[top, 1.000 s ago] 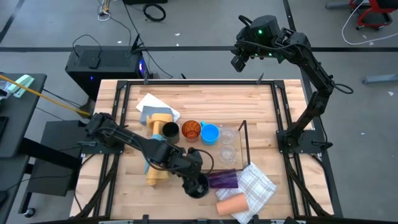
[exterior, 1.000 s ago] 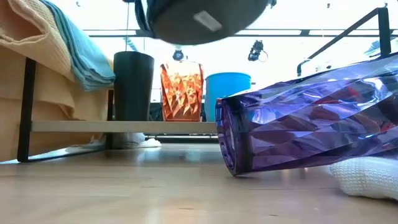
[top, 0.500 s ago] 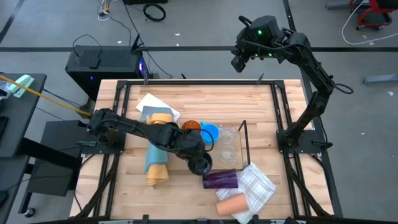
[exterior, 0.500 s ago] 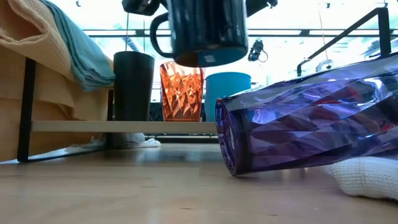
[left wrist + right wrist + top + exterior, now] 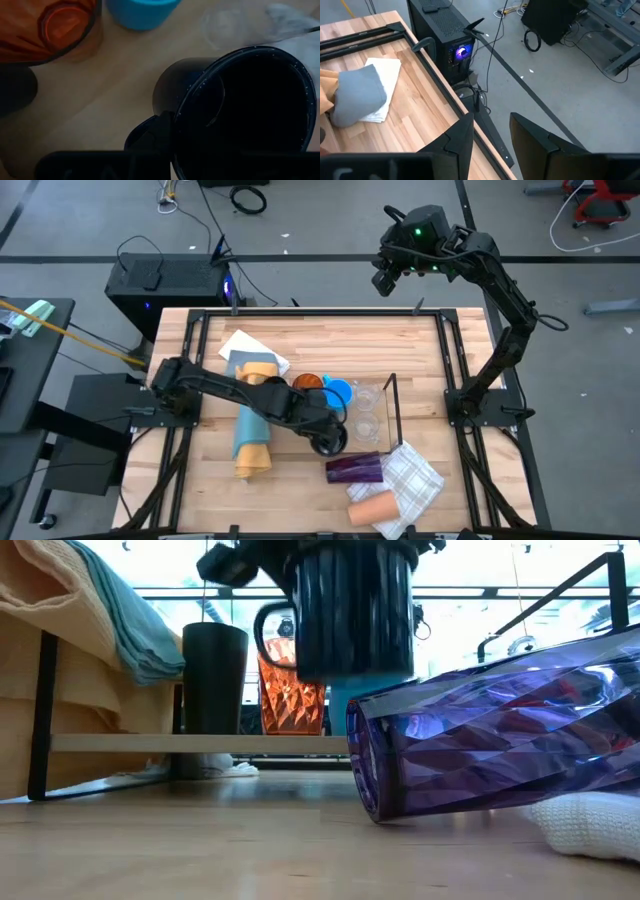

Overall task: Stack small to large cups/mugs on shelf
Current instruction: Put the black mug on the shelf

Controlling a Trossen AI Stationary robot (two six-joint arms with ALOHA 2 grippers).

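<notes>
My left gripper [image 5: 328, 442] is shut on a dark handled mug [image 5: 352, 610], held in the air just in front of the shelf [image 5: 120, 743]. On the shelf stand a black cup [image 5: 213, 675], an amber cup [image 5: 307, 385], a blue cup [image 5: 338, 393] and clear glasses [image 5: 366, 410]. A purple tumbler [image 5: 355, 468] lies on its side on the table, and a peach cup [image 5: 372, 508] lies nearer the front edge. My right gripper [image 5: 492, 135] is open and empty, raised beyond the table's far edge [image 5: 383, 280]. My left gripper holds the mug from above, at its rim [image 5: 186, 107] on the side of the handle [image 5: 147, 136]. The gripper's own body hides the exact place of contact. The mug hangs upright, mouth up, clear of the table, its handle [image 5: 266, 630] toward the table's left.
A rolled yellow-and-blue cloth [image 5: 250, 442] lies left of the mug. A checkered cloth [image 5: 415, 477] lies at the front right, and a grey and white cloth [image 5: 245, 350] behind the shelf. A black frame [image 5: 445, 350] borders the table.
My left gripper has carried the mug away from the table's near edge toward the shelf. The mug has tipped from showing its underside to standing upright, clear of the table throughout.
</notes>
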